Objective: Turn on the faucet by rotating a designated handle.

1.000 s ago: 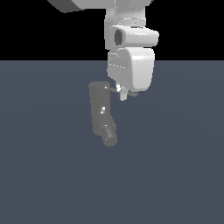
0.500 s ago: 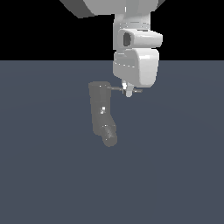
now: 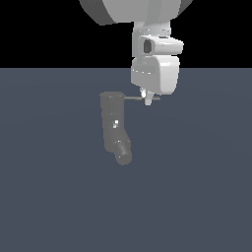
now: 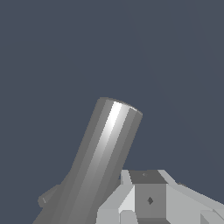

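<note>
Exterior view: your faucet (image 3: 113, 123) stands upright a little left of centre on the dark blue-gray surface (image 3: 49, 197), a dull gray blocky column with its stubby spout (image 3: 122, 152) angled down toward the near right at the lower end. The handle (image 3: 135, 98) is a thin rod running out level from the column's top toward the exterior view's right. Your gripper (image 3: 146, 100) hangs straight down from the white arm (image 3: 152, 64), with the jaws at the rod near its outer end, right of the column; only a short tip of rod shows past them. Whether the jaws are clamped on the rod or just beside it, you cannot tell from here. Wrist view: the handle (image 4: 103, 162) angles up from the bottom edge to the centre as a shiny gray cylinder, with a pale finger (image 4: 144, 199) close against it; the jaw gap is out of sight there too.
</note>
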